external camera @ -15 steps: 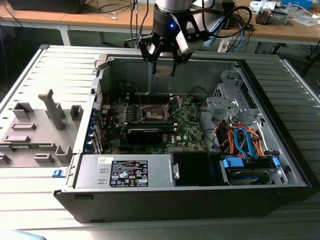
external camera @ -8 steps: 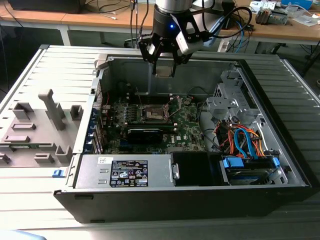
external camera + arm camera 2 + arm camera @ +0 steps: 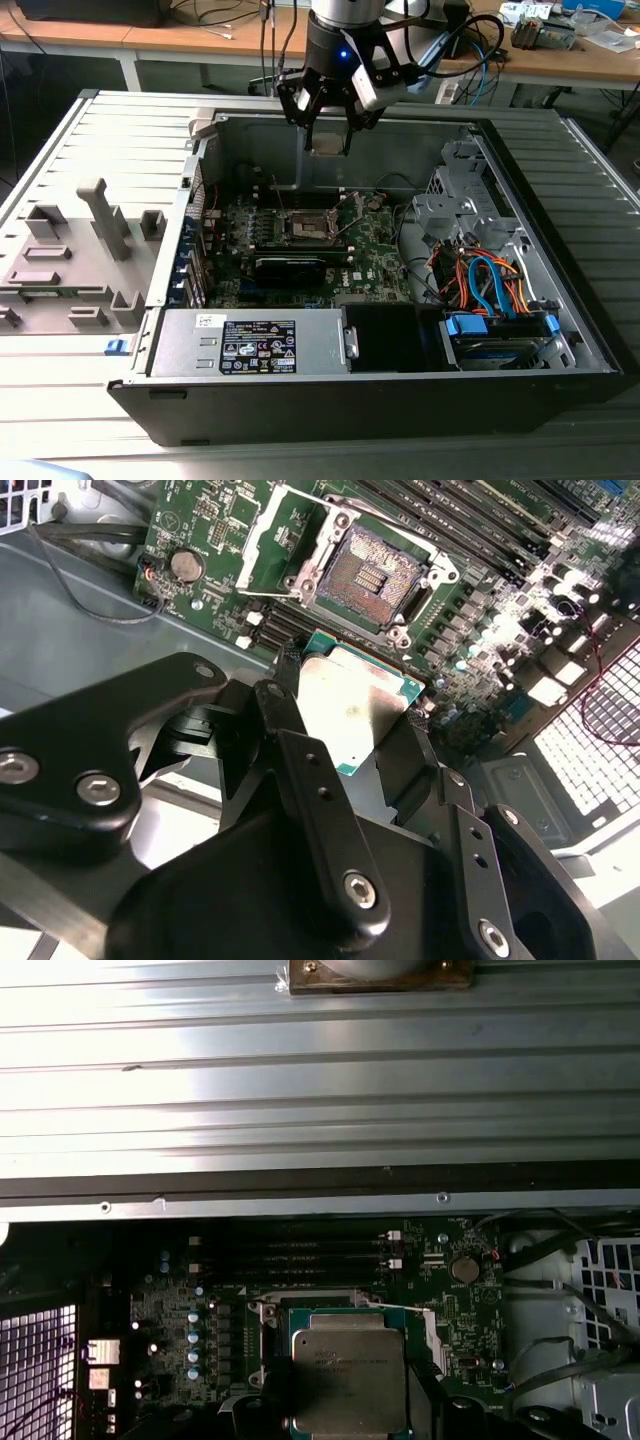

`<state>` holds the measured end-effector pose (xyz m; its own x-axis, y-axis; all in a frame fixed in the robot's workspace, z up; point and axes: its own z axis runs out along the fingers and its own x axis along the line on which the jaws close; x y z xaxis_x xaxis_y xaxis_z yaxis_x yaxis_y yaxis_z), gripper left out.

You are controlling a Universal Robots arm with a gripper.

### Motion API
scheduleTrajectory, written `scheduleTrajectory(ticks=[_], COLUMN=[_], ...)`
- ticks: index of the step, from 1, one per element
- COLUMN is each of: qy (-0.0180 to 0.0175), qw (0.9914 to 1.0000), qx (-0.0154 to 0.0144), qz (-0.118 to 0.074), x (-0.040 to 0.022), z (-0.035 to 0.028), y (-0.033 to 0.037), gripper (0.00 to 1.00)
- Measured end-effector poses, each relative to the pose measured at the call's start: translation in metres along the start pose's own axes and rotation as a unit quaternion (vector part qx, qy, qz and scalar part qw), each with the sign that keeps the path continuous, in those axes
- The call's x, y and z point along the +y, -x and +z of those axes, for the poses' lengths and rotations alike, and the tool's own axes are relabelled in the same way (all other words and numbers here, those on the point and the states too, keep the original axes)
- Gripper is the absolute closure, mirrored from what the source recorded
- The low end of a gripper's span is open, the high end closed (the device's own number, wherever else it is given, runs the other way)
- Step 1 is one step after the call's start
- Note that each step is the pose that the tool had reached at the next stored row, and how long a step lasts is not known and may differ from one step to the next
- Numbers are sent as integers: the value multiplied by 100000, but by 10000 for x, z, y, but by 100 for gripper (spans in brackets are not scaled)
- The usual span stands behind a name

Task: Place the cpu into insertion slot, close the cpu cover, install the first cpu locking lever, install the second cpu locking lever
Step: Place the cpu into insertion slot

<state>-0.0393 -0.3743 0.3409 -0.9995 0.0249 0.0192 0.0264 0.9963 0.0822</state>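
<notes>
A robot arm's gripper (image 3: 352, 735) holds the chip (image 3: 355, 715) above the socket (image 3: 365, 575) inside an opened computer case (image 3: 400, 390). Its black fingers (image 3: 292, 712) are closed on the chip's opposite edges, and the silvery top faces the wrist cameras. In the exterior view the chip (image 3: 328, 140) hangs well above the socket (image 3: 305, 225), clear of the green board (image 3: 375, 250). The socket lies open and bare, its dark field of contacts exposed. The cover plate (image 3: 262, 528) is swung up and away from the socket on one side, so the placing has not yet been done.

The chip looks light, thin and stiff, so weight is unlikely to be a problem. Its smooth metal lid probably gives little friction, which makes the edges the sensible place to hold it, as here. The side that faces the socket (hidden in these pictures) should be kept clear of any touch. The socket's fine contacts are probably the most delicate part of the scene. A chip that tilts or scrapes on the way into the socket could damage them, so it would need to arrive flat and square to the socket's rim.
</notes>
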Motion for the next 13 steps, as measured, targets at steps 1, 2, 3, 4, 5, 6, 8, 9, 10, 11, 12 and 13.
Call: scheduleTrajectory(ticks=[1, 2, 3, 4, 5, 6, 8, 9, 10, 11, 12, 13], qy=[3, 4, 3, 1, 3, 2, 0, 2, 2, 1, 4, 0], qw=[100000, 100000, 100000, 100000, 100000, 100000, 100000, 100000, 100000, 100000, 100000, 100000], qx=[0, -4, -3, 1, -2, 0, -2, 0, -1, -1, -1, 0], qz=[-2, -2, 0, -2, -1, 1, -2, -1, -1, 0, -1, -1], x=[-2, -4, -5, -6, -9, -10, -12, -14, -16, -17, -19, -21], z=[1, 1, 2, 2, 3, 3, 3, 4, 4, 5, 5, 6], y=[0, 0, 0, 0, 0, 0, 0, 0, 1, 0, 1, 1], gripper=[45, 45, 45, 45, 45, 45, 45, 45, 45, 45, 45, 45])
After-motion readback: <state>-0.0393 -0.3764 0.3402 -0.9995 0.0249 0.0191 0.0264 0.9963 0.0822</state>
